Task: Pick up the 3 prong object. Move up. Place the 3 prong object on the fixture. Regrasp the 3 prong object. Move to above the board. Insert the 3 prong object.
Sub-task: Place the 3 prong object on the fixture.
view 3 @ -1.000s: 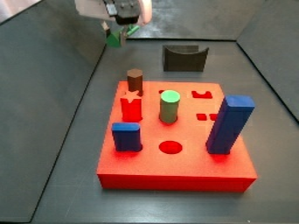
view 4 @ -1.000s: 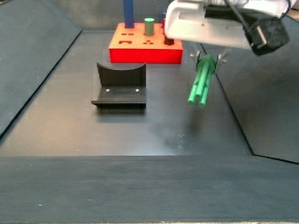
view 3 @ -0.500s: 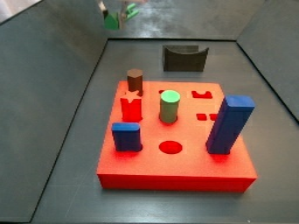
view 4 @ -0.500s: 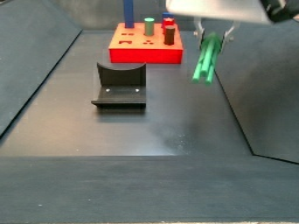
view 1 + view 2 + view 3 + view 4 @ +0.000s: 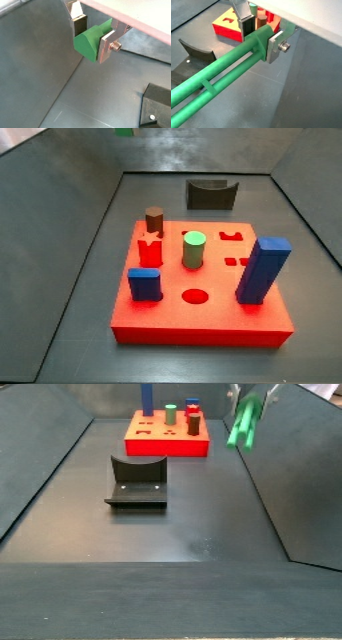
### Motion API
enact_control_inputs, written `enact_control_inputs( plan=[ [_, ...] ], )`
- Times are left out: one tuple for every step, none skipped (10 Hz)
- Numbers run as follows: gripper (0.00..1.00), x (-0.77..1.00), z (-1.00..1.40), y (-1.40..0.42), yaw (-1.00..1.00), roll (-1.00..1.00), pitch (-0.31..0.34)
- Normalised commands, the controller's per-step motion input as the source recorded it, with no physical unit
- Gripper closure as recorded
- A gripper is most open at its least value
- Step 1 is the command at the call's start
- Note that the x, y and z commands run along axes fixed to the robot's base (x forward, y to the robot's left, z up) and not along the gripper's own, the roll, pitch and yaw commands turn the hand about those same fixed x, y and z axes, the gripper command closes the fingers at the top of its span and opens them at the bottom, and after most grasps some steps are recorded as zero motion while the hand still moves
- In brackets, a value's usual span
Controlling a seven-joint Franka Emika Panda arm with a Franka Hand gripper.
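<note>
My gripper [image 5: 92,34] is shut on the 3 prong object [image 5: 88,44], a long slim green lobed peg, near one of its ends. In a wrist view the peg [image 5: 224,70] runs long away from the gripper [image 5: 258,36]. In a side view the peg [image 5: 245,422] hangs high above the floor, right of the red board [image 5: 167,446], with the gripper [image 5: 251,394] mostly cut off by the frame edge. In a side view only a green tip [image 5: 124,132] shows; the gripper is out of frame there. The dark fixture [image 5: 136,481] stands empty on the floor.
The board [image 5: 201,323] bears a tall blue peg [image 5: 263,270], a short blue block [image 5: 143,283], a round green cylinder [image 5: 194,250], a red peg [image 5: 151,251] and a brown peg [image 5: 154,220]. The fixture [image 5: 211,194] stands beyond it. Dark sloped walls ring the floor.
The gripper has risen with the green peg held in it; it has left the top of one side view and nearly left the other. Nothing else moved.
</note>
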Motion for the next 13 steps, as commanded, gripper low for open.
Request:
enact_control_inputs(
  plan=[
    [1.0,1.0,-0.03,-0.27,1.0,-0.08,-0.091],
    [1.0,1.0,-0.04,-0.26,1.0,-0.09,-0.085],
    [1.0,1.0,-0.04,-0.25,1.0,-0.12,-0.087],
    [1.0,1.0,-0.04,-0.22,0.66,-0.14,-0.046],
    [1.0,1.0,-0.04,-0.21,0.42,-0.14,-0.021],
    [1.0,1.0,-0.04,-0.2,0.26,-0.13,-0.005],
    [1.0,1.0,-0.05,-0.18,0.12,-0.1,0.012],
    [1.0,1.0,-0.05,-0.17,0.07,-0.09,0.019],
    [1.0,1.0,-0.04,-0.15,0.04,-0.08,0.028],
    [1.0,1.0,-0.04,-0.14,0.03,-0.07,0.036],
    [1.0,1.0,-0.04,-0.13,0.03,-0.05,0.046],
    [1.0,1.0,-0.04,-0.12,0.03,-0.04,0.057],
    [1.0,1.0,-0.04,-0.11,0.03,-0.04,0.064]
  ],
)
